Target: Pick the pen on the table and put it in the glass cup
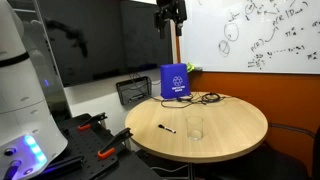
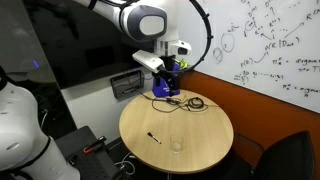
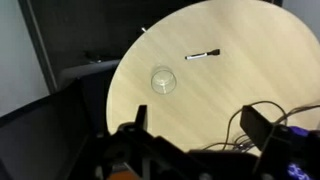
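Observation:
The short black pen (image 1: 166, 128) lies flat on the round wood-grain table (image 1: 235, 133), a little apart from the clear glass cup (image 1: 195, 127). Both also show in an exterior view, the pen (image 2: 154, 138) and the cup (image 2: 176, 144), and in the wrist view, the pen (image 3: 203, 55) and the cup (image 3: 163, 80). My gripper (image 1: 171, 22) hangs high above the table's far side, over the blue box; it also shows in an exterior view (image 2: 165, 66). In the wrist view its fingers (image 3: 197, 117) are wide apart with nothing between them.
A blue box (image 1: 175, 81) stands at the table's far edge with black cables (image 1: 205, 98) beside it. A black wire basket (image 1: 133, 91) sits behind the table. Orange-and-black tools (image 1: 100, 135) lie on a low surface beside it. A whiteboard (image 1: 260, 35) hangs on the wall.

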Motion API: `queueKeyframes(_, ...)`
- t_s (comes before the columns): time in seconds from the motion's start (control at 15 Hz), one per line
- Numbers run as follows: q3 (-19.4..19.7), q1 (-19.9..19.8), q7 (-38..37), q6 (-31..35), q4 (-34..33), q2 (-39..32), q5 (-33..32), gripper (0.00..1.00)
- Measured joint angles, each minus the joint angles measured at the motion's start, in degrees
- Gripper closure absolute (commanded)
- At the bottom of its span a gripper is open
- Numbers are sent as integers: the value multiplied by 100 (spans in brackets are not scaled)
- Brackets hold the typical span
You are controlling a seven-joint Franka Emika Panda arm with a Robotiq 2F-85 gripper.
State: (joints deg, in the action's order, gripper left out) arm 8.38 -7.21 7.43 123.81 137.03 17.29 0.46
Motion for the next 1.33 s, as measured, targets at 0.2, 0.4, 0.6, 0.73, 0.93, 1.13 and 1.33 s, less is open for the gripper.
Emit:
queueKeyframes(0.2, 0, 0, 0, 0, -1, 1, 0, 0)
queueKeyframes(0.4, -45, 90, 326, 19, 1, -50, -36, 0)
queueKeyframes(0.6, -261, 377, 688, 206, -4, -273, -235, 0)
queueKeyframes(0.73, -460, 611, 867, 396, -66, -545, -311, 0)
queueKeyframes(0.93, -710, 877, 1178, 594, -267, -1032, -526, 0)
queueKeyframes(1.13, -882, 1005, 1641, 783, -323, -1446, -798, 0)
queueKeyframes(1.33, -1064, 1107, 2129, 895, -321, -1749, -1032, 0)
